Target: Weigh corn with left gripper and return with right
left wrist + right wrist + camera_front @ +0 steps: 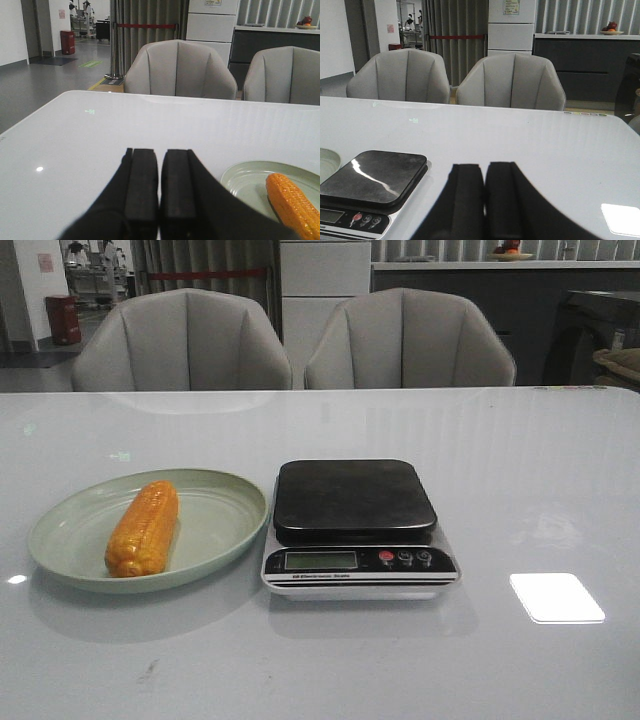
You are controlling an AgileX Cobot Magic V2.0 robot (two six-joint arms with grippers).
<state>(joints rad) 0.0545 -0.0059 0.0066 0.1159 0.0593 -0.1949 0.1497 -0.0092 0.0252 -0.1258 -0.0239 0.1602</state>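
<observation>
- Left gripper (159,200): fingers slightly apart, nothing held; well above table, near side.
- Right gripper (484,205): same, slightly open & empty, just right of scale (355,502).
- Corn (143,527) on green plate (215,530), left of scale; lies ahead-right of left claw, so left arm nearer.
- Cob's long axis runs near-to-far, slight tilt right.

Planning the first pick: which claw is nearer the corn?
The left. The left claw, slightly open, has the corn and its plate close beside it. The right claw, also slightly open, sees only the scale and the plate's edge, no corn.
</observation>
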